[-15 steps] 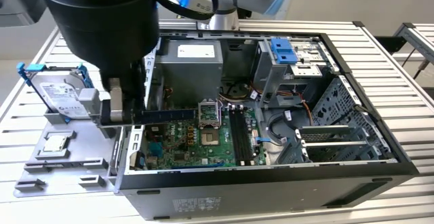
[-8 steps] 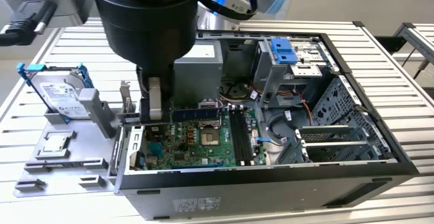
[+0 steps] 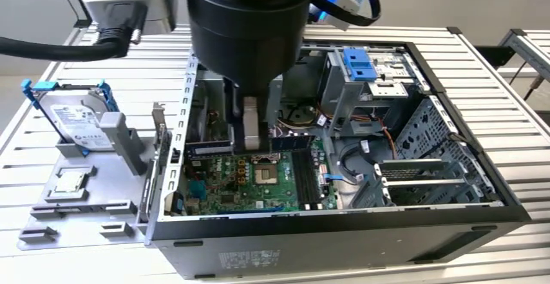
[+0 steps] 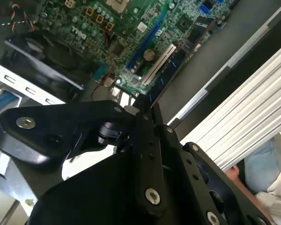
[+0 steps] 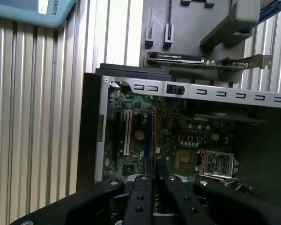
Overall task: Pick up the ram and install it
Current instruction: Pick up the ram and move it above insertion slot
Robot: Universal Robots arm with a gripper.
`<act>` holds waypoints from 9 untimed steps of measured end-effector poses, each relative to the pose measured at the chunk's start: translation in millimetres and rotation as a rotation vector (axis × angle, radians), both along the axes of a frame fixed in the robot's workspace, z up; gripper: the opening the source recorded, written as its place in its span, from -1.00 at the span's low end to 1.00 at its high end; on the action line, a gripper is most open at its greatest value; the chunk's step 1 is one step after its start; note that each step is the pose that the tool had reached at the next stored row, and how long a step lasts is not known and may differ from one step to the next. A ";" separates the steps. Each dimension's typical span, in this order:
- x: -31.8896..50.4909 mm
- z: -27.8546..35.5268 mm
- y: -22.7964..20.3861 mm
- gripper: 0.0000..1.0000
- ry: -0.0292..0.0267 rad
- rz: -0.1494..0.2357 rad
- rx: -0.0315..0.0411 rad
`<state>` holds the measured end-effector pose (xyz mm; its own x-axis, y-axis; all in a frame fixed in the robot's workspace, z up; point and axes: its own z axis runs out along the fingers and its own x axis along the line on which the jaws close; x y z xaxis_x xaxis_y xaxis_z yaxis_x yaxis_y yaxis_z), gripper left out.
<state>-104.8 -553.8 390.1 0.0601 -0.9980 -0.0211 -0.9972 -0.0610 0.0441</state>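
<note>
The ram (image 3: 210,149) is a thin dark stick held level, lengthwise across the open computer case, high above the green motherboard (image 3: 257,190). My gripper (image 3: 252,143) hangs from the big black arm and is shut on the ram's middle, so both ends stick out past the fingers. In the first wrist view the ram (image 5: 153,140) shows edge-on as a thin line running out from between the fingers (image 5: 141,187) of the gripper (image 5: 153,180), over the board's long slots. The black memory slots (image 3: 303,176) lie just to the exterior view's right of the processor socket (image 3: 265,171).
The case's metal walls (image 3: 185,104) ring the board. A drive cage with a blue latch (image 3: 359,64) and loose cables (image 3: 344,161) fill the exterior view's right. Left of the case, a grey fixture (image 3: 86,200) carries a hard drive in a blue bracket (image 3: 73,120) and a square chip (image 3: 69,181).
</note>
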 end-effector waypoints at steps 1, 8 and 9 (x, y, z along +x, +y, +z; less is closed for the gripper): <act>4.8 0.0 0.0 -1.00 0.0001 0.001 0.0000; 36.6 0.0 0.0 -1.00 0.0008 0.006 0.0000; 41.3 0.0 0.0 -1.00 0.0009 0.007 0.0000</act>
